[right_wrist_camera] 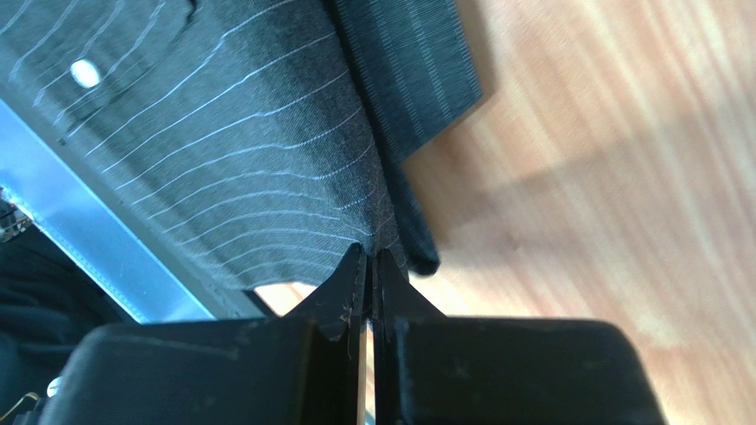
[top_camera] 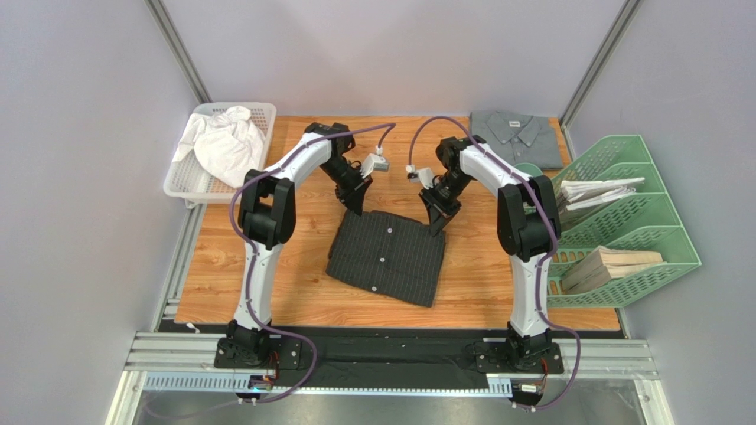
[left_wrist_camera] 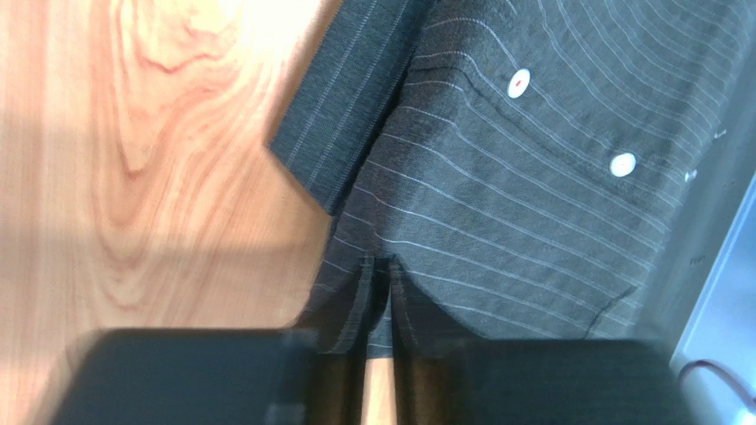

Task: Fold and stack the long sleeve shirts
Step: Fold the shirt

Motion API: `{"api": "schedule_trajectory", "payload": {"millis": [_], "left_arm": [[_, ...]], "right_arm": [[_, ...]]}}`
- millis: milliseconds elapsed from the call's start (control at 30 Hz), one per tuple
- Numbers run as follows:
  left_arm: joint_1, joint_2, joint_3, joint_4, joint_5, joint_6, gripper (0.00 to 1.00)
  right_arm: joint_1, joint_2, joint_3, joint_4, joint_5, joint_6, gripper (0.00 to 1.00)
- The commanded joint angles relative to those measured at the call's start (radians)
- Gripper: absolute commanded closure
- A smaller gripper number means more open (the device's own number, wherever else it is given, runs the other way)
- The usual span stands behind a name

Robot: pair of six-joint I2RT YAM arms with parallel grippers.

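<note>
black pinstripe shirt [top_camera: 386, 257] lies mid-table, folded to a rough rectangle, slightly skewed, placket up. soft woven cloth, thin pale stripes, flat round white buttons [left_wrist_camera: 519, 84]. grey shirt [top_camera: 517, 137] sits folded flat, collar up, plain matte cloth, at the far right corner of the wood-grain table [top_camera: 248, 288], well apart from the black one. left gripper [top_camera: 357, 204] is nosed down on the far left corner of the black shirt, jaws nearly together and pinching a pucker of its edge; the left wrist view shows stripes bunching into the jaws. right gripper [top_camera: 436, 220] mirrors it at the far right corner, jaws clamped tight on a thin fold of the edge, cloth creasing fan-like toward the tips. both arms reach forward, elbows high, wrists pitched down and angled in toward each other. white mesh basket [top_camera: 188, 181] at the far left holds a crumpled white cloth [top_camera: 226, 142]; green slotted trays [top_camera: 657, 248] stand on the right
</note>
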Motion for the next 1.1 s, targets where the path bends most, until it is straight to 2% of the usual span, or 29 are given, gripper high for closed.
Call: {"api": "schedule_trajectory", "payload": {"millis": [0,100,267,433,467,500,533,600,633,667,700,733,800,833,900,967,1067], "left_arm": [[0.015,-0.083,0.024,-0.049,0.086,-0.009,1.00],[0.024,-0.088,0.030,-0.063,0.104,-0.026,1.00],[0.049,-0.034,0.043,0.009,0.065,-0.117,1.00],[0.078,0.035,0.079,0.070,0.011,-0.219,0.98],[0.083,0.035,0.076,0.098,0.008,-0.240,0.95],[0.089,0.029,0.079,0.104,0.012,-0.268,0.86],[0.101,0.021,0.076,0.109,0.040,-0.283,0.80],[0.121,-0.040,0.037,0.149,0.081,-0.312,0.65],[0.142,-0.072,0.011,0.169,0.130,-0.335,0.61],[0.149,-0.109,-0.050,0.213,0.140,-0.342,0.58],[0.150,-0.190,-0.079,0.231,0.143,-0.339,0.50],[0.144,-0.233,-0.110,0.251,0.141,-0.326,0.48],[0.107,-0.343,-0.183,0.314,0.120,-0.319,0.31],[0.086,-0.374,-0.200,0.331,0.077,-0.314,0.29],[-0.009,-0.416,-0.217,0.357,0.016,-0.314,0.29],[-0.087,-0.428,-0.228,0.406,-0.108,-0.381,0.32],[-0.279,-0.446,-0.282,0.506,-0.204,-0.485,0.43]], "right_arm": [[-0.009,-0.155,0.043,-0.101,-0.031,-0.020,1.00],[-0.020,-0.172,0.014,-0.121,-0.008,-0.028,1.00],[-0.058,-0.073,0.016,-0.063,0.050,-0.013,1.00],[-0.068,0.067,0.173,-0.024,0.053,0.046,0.98],[-0.068,0.098,0.198,-0.020,0.058,0.069,0.97],[-0.069,0.107,0.221,-0.023,0.060,0.078,0.95],[-0.072,0.109,0.247,-0.029,0.049,0.083,0.86],[-0.081,0.077,0.267,-0.043,0.026,0.106,0.75],[-0.095,0.054,0.261,-0.049,-0.017,0.113,0.65],[-0.103,0.029,0.228,-0.050,-0.044,0.127,0.58],[-0.113,0.001,0.203,-0.050,-0.075,0.161,0.53],[-0.135,-0.067,0.174,-0.047,-0.153,0.179,0.51],[-0.156,-0.146,0.035,0.009,-0.221,0.255,0.50],[-0.185,-0.227,-0.033,0.046,-0.262,0.285,0.50],[-0.231,-0.304,-0.195,0.152,-0.287,0.369,0.51],[-0.258,-0.384,-0.271,0.210,-0.293,0.421,0.55],[-0.291,-0.473,-0.450,0.294,-0.269,0.506,0.60]]}}
